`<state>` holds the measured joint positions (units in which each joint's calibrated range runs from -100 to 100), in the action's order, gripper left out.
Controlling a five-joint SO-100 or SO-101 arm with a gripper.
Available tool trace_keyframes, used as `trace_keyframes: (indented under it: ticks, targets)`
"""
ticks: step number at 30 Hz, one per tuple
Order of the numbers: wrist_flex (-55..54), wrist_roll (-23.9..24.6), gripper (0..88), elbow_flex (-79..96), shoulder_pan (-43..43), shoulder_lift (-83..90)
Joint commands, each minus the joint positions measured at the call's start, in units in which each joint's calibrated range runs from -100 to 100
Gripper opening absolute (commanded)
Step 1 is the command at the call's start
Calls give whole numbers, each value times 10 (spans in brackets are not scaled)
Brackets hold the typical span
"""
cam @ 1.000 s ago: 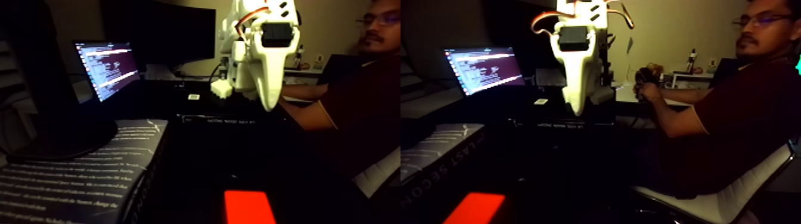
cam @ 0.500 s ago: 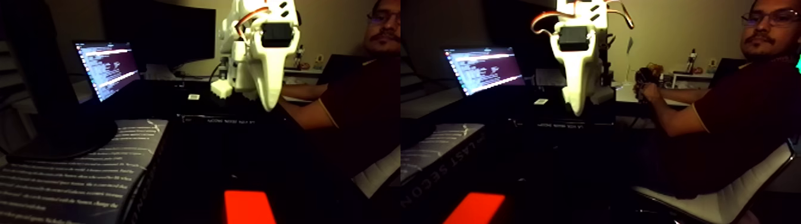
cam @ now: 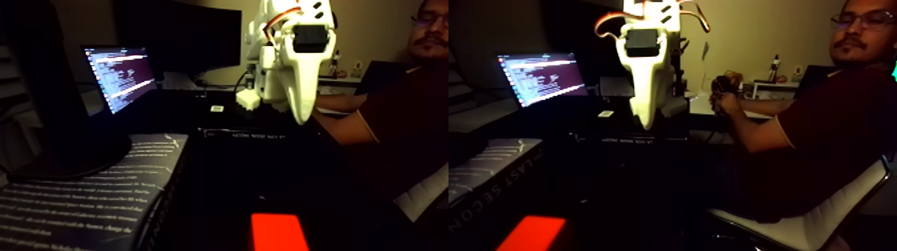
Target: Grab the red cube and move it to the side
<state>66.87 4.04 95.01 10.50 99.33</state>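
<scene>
Fixed view: two side-by-side halves from one low station at tabletop [cam: 280, 173] level, facing 12 o'clock toward the arm. Red cube [cam: 279, 231] very near at 6 o'clock; claw [cam: 302, 117], laptop [cam: 120, 77] and seated person [cam: 400, 100] shared by both halves

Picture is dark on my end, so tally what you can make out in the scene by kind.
Red cube: 1
Laptop: 1
Book: 1
Gripper: 1
Person: 1
Chair: 1
Total: 6
</scene>
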Motion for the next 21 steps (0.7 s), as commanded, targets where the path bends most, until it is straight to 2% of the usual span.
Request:
trace_keyframes:
  ticks: [1, 21]
  targets:
    - [-7, -3, 7, -6, -3, -8]
    - [-7, -3, 11, -6, -3, -8]
